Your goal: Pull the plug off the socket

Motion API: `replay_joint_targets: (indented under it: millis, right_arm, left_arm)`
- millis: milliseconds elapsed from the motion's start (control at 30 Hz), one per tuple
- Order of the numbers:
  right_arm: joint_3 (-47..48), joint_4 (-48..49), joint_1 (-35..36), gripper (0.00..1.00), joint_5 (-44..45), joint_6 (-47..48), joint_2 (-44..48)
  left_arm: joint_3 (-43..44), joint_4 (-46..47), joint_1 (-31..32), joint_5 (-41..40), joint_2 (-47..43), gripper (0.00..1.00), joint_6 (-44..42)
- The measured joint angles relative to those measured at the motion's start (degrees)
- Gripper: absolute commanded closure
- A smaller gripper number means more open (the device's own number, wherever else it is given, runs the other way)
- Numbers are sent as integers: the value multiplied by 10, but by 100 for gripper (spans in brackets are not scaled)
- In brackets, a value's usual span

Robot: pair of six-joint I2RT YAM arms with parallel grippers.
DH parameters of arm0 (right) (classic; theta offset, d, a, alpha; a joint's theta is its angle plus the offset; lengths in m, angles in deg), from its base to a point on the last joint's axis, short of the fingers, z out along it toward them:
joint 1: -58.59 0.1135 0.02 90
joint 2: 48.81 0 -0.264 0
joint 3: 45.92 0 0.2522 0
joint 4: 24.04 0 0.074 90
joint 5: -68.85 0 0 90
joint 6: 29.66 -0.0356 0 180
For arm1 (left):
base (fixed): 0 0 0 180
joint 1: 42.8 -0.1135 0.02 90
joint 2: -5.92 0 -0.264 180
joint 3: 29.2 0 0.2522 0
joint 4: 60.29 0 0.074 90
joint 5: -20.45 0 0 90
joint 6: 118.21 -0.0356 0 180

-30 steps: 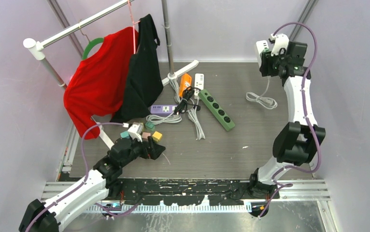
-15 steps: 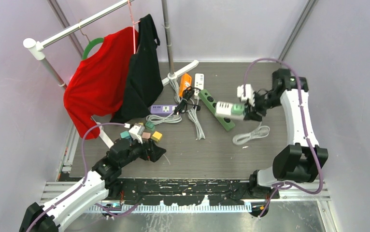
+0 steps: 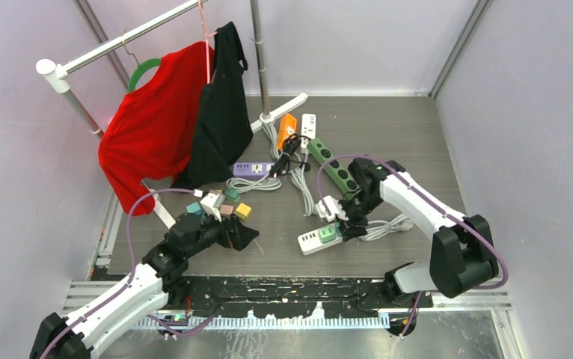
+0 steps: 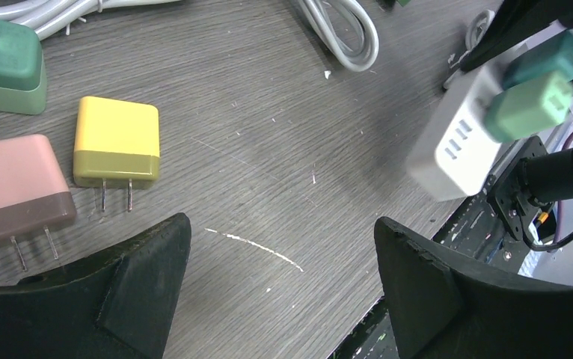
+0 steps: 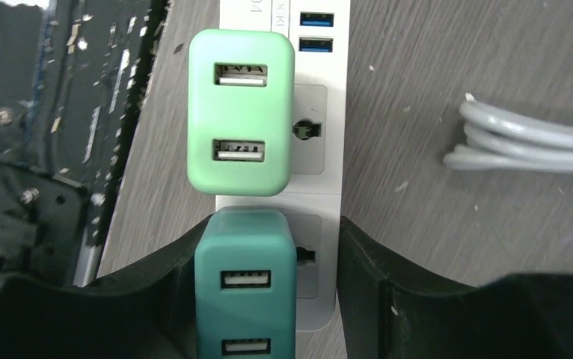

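**Two plugs seated in the strip held by the right arm**

Both plugs stand in adjoining sockets of the white power strip [image 3: 310, 241], which serves as the reference point. The light-green plug [image 5: 241, 112] sits next to the strip's two blue USB ports. The teal plug [image 5: 246, 284] sits in the next socket along, touching or almost touching it, and each shows two USB slots on its face. The right gripper [image 5: 265, 247] straddles the strip at the teal plug. Its jaws are partly closed, one finger against the strip's edge and the other against the overhanging side of the teal plug. Whether the strip rests on the table [image 3: 418, 134] or hangs just above it cannot be told. A coiled grey cable [image 3: 388, 224] lies just beside the strip on its right. A green power strip [image 3: 336, 168] lies beyond it, farther from the arm bases. The left gripper [image 4: 280, 224] is well to the left of the strip, jaws spread wide and holding nothing. A yellow adapter [image 4: 115, 142] and a pink adapter [image 4: 14, 187] lie loose near it, prongs bare.
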Motion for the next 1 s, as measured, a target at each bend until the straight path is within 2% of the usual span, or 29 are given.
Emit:
replay_joint_targets:
  millis: [100,233,367,500,733,1000]
  right_arm:
    - [-28,78,51,97,15,-57,-20]
    - [-42,167,107,89,35,-136,-49]
    - [-57,247,125,62,54,-206,-57]
    - [-72,296,125,44,65,-234,-58]
    - [-73,304,125,24,70,-238,-63]
    - [-61,256,117,18,57,-236,-55]
  left_arm:
    - [0,5,0,4,3,9,0]
    - [0,16,1,6,3,9,2]
    - [-2,31,1,8,3,9,5]
    - [-7,43,1,10,3,9,8]
    - [-13,72,1,30,6,9,15]
    - [-13,116,22,54,22,10,1]
